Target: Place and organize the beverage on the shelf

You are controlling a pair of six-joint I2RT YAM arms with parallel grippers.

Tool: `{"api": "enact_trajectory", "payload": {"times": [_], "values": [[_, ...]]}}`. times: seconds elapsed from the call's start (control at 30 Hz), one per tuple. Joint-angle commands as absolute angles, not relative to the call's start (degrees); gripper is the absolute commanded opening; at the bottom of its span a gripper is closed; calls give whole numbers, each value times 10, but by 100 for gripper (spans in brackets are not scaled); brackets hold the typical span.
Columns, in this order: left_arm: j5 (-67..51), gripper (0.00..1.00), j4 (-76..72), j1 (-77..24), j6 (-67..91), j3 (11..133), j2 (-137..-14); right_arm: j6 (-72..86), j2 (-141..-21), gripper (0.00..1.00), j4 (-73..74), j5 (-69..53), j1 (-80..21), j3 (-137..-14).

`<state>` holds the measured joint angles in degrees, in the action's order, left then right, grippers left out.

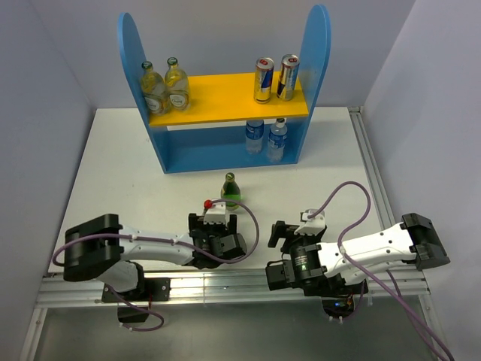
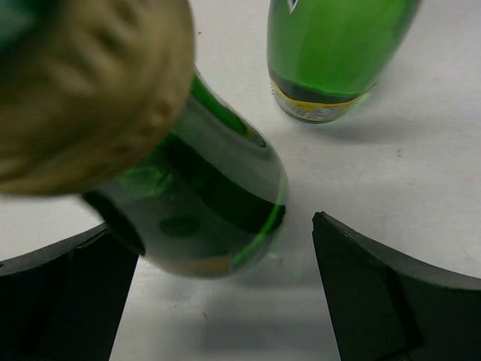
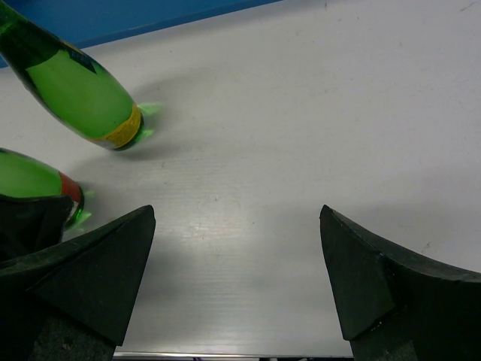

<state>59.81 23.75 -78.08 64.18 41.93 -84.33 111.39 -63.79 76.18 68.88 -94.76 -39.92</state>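
The gold cap (image 2: 90,90), upper left, tops the green bottle (image 2: 218,188) between the open jaws of the left gripper (image 2: 214,226). Squeeze it gently. The right gripper (image 3: 237,210) is open and empty.

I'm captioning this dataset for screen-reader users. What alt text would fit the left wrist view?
A green glass bottle, seen from above past its blurred tan top, stands between two open black fingers, with a clear gap at the right-hand one. A second green bottle with a yellow band near its base stands beyond it on the white table.

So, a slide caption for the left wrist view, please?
Open left tool around a green bottle, with a second green bottle standing beyond.
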Motion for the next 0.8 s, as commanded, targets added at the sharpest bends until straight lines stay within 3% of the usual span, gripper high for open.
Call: {"api": "enact_trajectory", "payload": {"times": [0.0,0.3,0.43,0.53,0.57,0.63,0.67,0.77], "values": [[622,99,145,-763,651,404,-876,1209,-633,97,794,699,-958,-394],[679,98,92,-736,670,396,-925,1228,-653,97,823,695,-974,-407],[672,84,36,-724,636,381,-927,1237,-657,97,826,694,-976,-404],[665,52,5,-714,618,370,-923,1237,-657,96,826,694,-976,-405],[664,33,6,-710,614,364,-919,1237,-657,96,826,694,-976,-404],[666,21,-13,-708,608,360,-912,1240,-658,96,826,694,-976,-404],[669,4,-11,-704,607,359,-910,1239,-659,96,826,695,-976,-404],[672,0,-24,-687,567,356,-889,1240,-661,96,826,696,-976,-405]]}}
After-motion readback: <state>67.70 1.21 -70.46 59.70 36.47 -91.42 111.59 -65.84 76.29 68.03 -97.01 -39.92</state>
